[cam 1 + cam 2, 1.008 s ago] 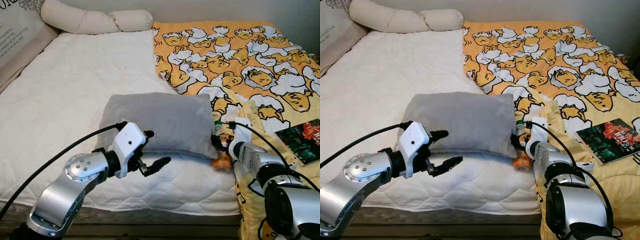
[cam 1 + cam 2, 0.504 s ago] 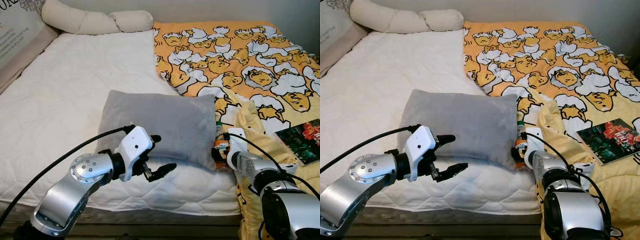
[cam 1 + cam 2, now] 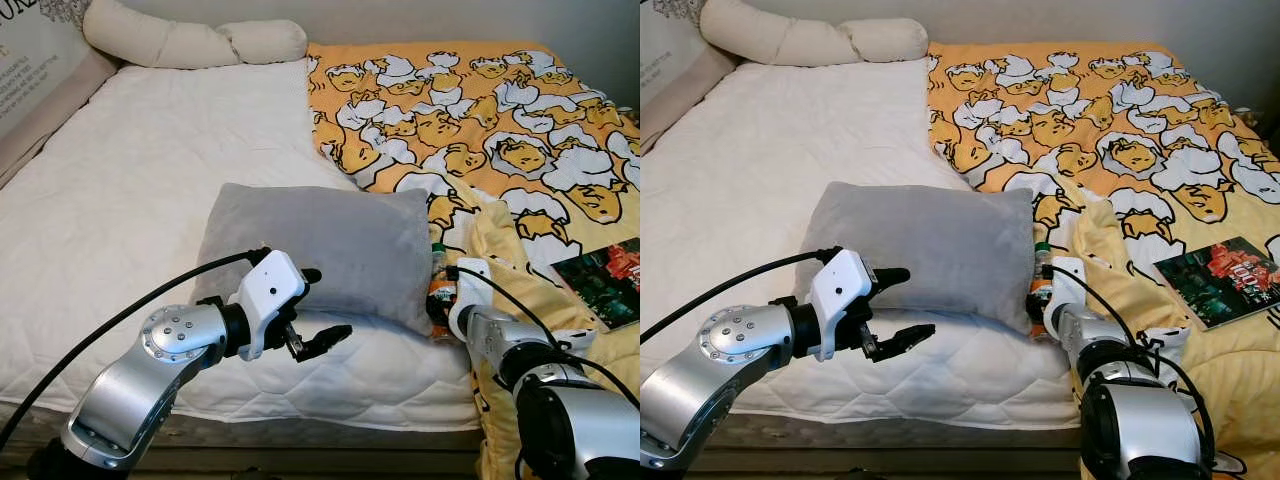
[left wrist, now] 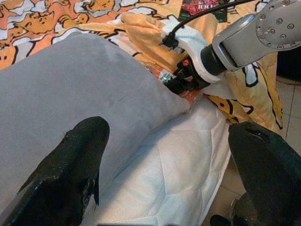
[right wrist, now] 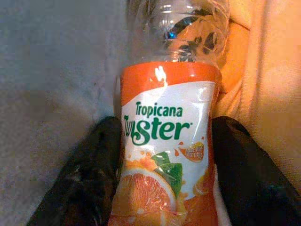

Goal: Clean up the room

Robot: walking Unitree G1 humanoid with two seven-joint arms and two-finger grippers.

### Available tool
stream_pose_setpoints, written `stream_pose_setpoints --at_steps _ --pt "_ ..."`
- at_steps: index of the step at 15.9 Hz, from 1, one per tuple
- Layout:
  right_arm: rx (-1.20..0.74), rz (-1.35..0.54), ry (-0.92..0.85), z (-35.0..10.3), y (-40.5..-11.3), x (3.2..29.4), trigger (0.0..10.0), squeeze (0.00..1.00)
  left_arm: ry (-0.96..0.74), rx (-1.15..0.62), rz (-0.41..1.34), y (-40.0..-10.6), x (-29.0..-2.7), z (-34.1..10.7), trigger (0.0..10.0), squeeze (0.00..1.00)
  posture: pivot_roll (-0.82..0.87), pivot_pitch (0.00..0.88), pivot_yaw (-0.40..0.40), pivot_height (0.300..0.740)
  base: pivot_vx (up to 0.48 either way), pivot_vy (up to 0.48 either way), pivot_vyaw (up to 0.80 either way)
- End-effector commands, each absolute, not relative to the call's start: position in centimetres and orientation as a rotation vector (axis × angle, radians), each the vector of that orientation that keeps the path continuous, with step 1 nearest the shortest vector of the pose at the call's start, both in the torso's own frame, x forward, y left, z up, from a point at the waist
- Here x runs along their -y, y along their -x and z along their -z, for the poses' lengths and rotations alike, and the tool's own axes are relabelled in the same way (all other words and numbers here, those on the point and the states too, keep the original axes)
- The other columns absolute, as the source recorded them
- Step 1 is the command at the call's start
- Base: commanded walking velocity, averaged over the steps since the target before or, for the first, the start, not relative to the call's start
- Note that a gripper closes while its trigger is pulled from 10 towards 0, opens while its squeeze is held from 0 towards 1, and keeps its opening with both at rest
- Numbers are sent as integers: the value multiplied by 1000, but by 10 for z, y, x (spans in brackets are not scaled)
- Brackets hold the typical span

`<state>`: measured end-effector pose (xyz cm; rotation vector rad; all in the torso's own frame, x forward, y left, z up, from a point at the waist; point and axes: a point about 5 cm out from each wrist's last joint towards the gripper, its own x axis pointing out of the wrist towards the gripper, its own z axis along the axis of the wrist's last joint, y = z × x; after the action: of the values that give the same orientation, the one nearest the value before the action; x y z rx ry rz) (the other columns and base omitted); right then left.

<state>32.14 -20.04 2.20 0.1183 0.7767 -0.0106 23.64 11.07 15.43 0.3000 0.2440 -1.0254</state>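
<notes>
Our right hand (image 5: 164, 188) grips the orange juice bottle (image 5: 167, 155), wedged between grey pillow (image 3: 320, 250) and yellow duvet (image 3: 520, 270) on the bed; our left hand (image 3: 315, 305) hovers open. Lifting may snag fabric, twisting the bottle loose

Silver arms, black-fingered end effectors

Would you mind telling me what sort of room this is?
Most likely a bedroom: a bed with a white quilted mattress, a grey pillow, a long bolster at its head, and an orange cartoon-print blanket.
</notes>
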Motion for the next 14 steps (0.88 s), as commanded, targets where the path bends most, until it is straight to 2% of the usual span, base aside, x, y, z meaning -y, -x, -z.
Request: stream_pose_setpoints --at_steps 1,8,10,14 --pt "-823 37 -156 -11 -312 201 0 0 -322 -257 1011 -239 -113 -154 10000 0 41 17 45 740 0 0 0" --pt "-672 59 -218 -31 -325 215 0 0 -320 -231 963 -244 -116 -155 10000 0 19 0 36 740 0 0 0" --pt "-418 -6 -289 -63 -345 221 0 0 -293 -177 846 -252 -123 -160 10000 0 8 0 40 740 0 0 0" --pt "-171 -109 -233 -92 -352 222 0 0 -260 -135 757 -254 -127 -161 10000 0 -12 0 51 740 0 0 0"
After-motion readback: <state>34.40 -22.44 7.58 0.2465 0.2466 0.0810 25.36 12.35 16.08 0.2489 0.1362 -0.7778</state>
